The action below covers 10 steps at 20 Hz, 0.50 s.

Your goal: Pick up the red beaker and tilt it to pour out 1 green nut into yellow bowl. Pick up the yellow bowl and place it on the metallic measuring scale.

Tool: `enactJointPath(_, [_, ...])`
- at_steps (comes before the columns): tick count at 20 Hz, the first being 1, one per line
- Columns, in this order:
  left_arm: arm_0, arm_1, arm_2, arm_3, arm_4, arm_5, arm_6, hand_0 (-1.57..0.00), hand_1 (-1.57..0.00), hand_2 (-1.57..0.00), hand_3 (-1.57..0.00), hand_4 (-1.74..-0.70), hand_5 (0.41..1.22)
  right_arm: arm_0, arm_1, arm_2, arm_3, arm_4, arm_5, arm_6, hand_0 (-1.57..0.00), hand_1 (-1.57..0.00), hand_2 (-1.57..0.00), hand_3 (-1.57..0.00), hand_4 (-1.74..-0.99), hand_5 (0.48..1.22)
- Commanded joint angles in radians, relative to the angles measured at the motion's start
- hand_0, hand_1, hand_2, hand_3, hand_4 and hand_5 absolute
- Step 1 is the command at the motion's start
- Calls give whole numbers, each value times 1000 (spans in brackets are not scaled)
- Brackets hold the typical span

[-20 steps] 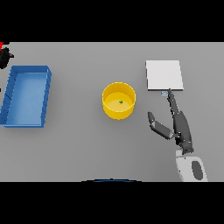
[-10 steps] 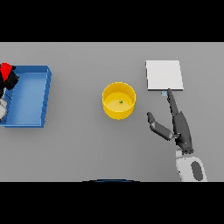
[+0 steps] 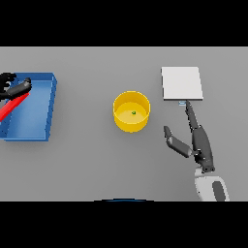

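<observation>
Lying flat and grey, the counter (image 3: 87,164) filled the whole view, and no walls showed. Nearest, on the right side, the right hand (image 3: 196,140) rested open on the counter, its fingers straight and its thumb spread toward the left. Its fingertips reached up to the near edge of the metallic measuring scale (image 3: 181,83), a pale square plate. The hand held nothing. Left of the hand, a little apart from it, stood the yellow bowl (image 3: 131,112) with one green nut (image 3: 133,113) inside. Far over at the left edge was a blue tray (image 3: 30,107). Above it, the left hand (image 3: 15,88) was curled around the red beaker (image 3: 11,107), which was tilted.
</observation>
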<state>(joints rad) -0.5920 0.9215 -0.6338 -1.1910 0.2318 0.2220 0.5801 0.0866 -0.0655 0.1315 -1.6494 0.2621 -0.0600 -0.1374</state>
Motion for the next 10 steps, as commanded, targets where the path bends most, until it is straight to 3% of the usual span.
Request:
enactJointPath(1, [11, 3, 6, 4, 13, -12, -17, -305, -247, -251, -236, -831, 688, 12, -2, 4, -1, 1, 5, -10, 1, 1, 1, 1, -1189, 666])
enactJointPath(8, [-11, -20, 36, 23, 17, 29, -74, -63, -51, -52, -49, -785, 674, -11, -5, 27, -7, 77, -30, 54, 1, 1, 1, 1, -1203, 660])
enactJointPath(10, [-22, -35, 33, 44, 8, 33, -97, -40, -32, -33, -31, -781, 674, -45, -27, 27, 6, 64, 7, 59, 1, 1, 1, 1, -1175, 677])
